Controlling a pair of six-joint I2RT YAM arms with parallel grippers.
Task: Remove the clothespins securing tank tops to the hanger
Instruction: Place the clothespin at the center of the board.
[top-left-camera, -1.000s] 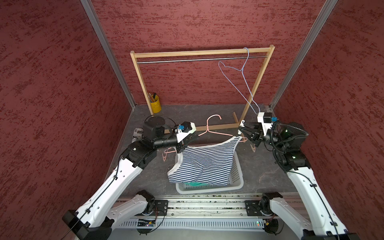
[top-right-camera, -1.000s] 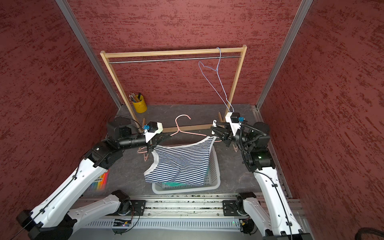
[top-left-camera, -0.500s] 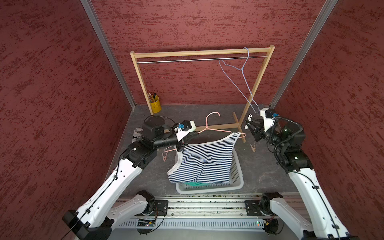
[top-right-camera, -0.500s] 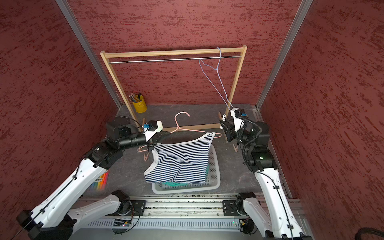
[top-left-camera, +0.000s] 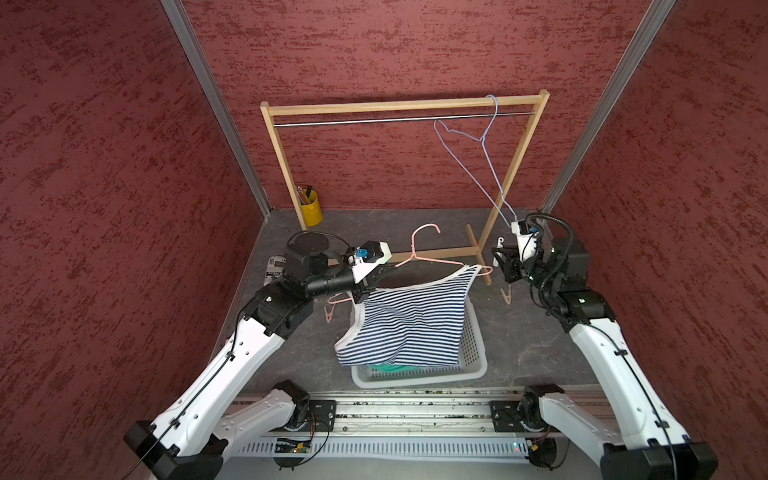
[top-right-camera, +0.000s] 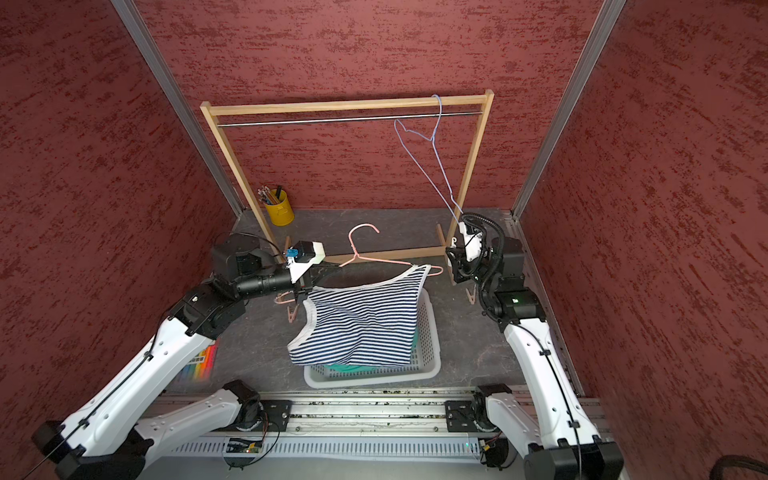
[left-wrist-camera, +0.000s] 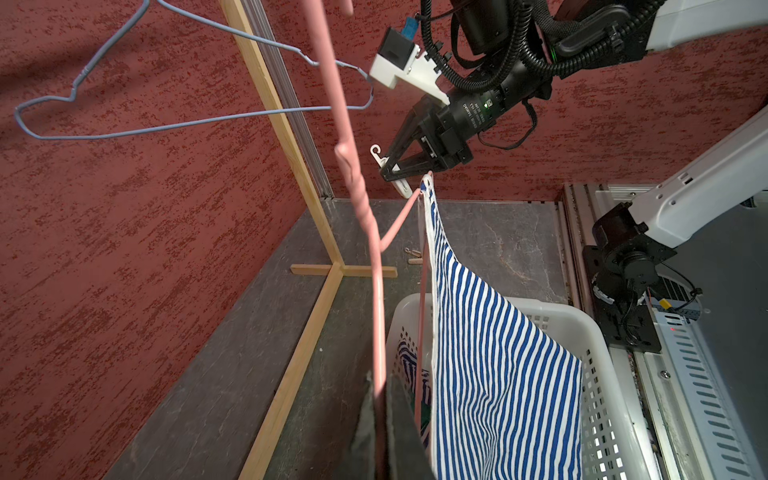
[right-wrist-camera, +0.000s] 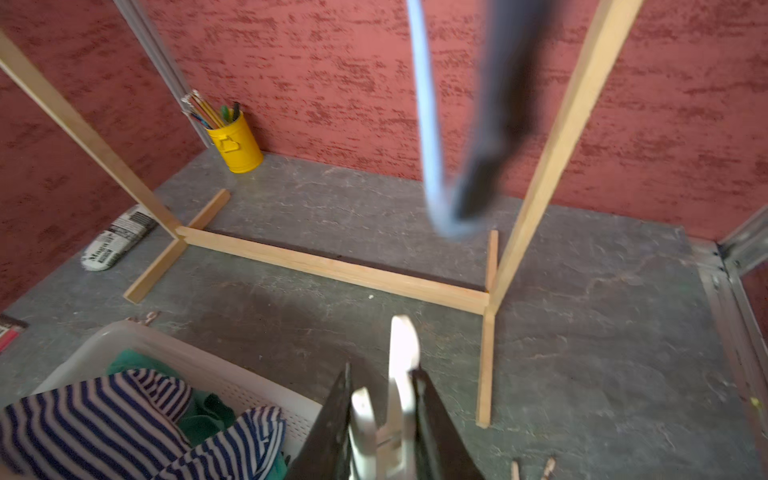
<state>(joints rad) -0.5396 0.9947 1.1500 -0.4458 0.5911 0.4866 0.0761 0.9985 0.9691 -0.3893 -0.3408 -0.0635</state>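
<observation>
1. Top views: at the back left, a yellow pencil cup (top-left-camera: 311, 212) is seen beside the foot of a wooden clothes rack (top-left-camera: 399, 104).
2. A pale pink clothespin (top-left-camera: 329, 314) is seen on the dark table (top-left-camera: 519, 340), just left of the basket and below the hanger's left end.
3. The left gripper (top-left-camera: 384, 272) is clamped fully closed on the wire of the pink hanger (top-left-camera: 432, 259), which is held in the air above the basket. The pinch is shown up close in the left wrist view (left-wrist-camera: 379, 386).
4. The striped tank top (top-left-camera: 411, 324) is hung from that hanger. One strap is looped over its right end, and the hem is sagging into the white basket (top-left-camera: 471, 365).
5. The teal tank top (top-left-camera: 388, 368) is lying in the basket, mostly covered by the striped one.
6. A second pink clothespin (top-left-camera: 505, 296) is lying on the table right of the basket, below the right gripper.
7. The right gripper (top-left-camera: 500, 259) is closed, with only a narrow gap, on the white clothespin (left-wrist-camera: 388, 166). The clothespin is held in the air just beside the hanger's right end. Whether it touches the strap cannot be told.
8. A blue wire hanger (top-left-camera: 486, 137) is hooked on the rack's rail at its right end.
</observation>
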